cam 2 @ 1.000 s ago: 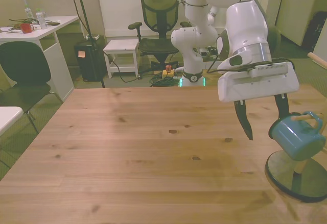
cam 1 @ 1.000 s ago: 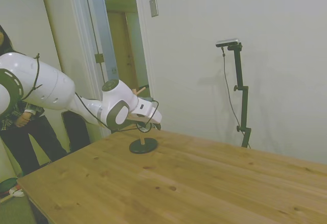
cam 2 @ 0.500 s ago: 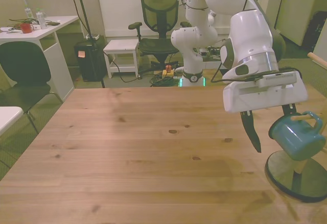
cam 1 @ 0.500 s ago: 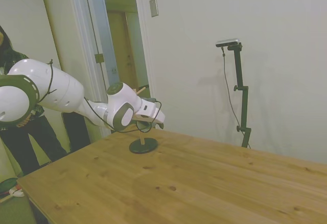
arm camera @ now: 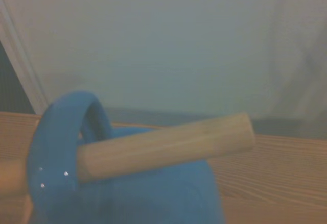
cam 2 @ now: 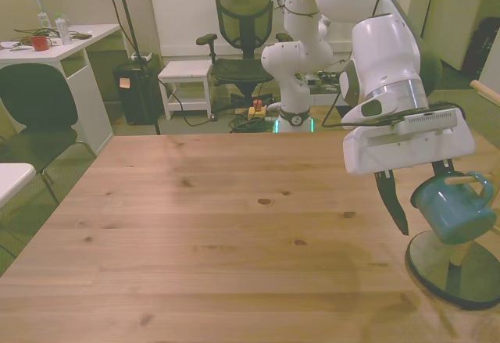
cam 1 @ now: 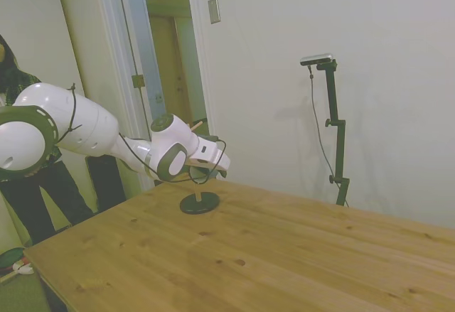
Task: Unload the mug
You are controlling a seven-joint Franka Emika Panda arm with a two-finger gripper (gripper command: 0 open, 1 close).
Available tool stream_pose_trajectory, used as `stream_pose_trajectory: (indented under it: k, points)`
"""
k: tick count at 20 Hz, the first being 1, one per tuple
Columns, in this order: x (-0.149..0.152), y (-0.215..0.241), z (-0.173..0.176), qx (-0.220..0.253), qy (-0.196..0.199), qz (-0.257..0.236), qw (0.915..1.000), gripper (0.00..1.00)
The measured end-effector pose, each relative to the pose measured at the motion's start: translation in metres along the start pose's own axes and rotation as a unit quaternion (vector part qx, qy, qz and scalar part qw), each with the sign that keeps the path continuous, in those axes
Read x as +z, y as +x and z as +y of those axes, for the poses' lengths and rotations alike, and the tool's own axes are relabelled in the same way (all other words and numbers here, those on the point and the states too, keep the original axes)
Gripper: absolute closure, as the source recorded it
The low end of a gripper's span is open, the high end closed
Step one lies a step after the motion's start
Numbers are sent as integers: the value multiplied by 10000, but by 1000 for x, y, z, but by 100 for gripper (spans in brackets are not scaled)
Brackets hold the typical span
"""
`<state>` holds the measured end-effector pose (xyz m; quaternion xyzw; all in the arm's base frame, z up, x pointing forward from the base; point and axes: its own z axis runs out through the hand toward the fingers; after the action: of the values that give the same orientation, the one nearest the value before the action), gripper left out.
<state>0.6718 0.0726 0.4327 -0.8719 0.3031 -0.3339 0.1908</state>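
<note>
The mug [cam 2: 451,209] hangs by its handle on a peg [arm camera: 163,143], probably light and stiff; the spread hand [cam 2: 422,198] should pinch its wall.

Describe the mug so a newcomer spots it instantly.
On the wooden table, near the front view's right edge, stands a wooden peg stand with a dark round base. The small light-blue enamel mug hangs tilted by its handle on a peg, beside the open pincer; it is the only blue thing there.
</note>
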Motion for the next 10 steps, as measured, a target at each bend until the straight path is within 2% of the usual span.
stream_pose_trajectory:
  k: [10]
  points:
    - [-3,-3,-6,-99,133,-70,9998,100]
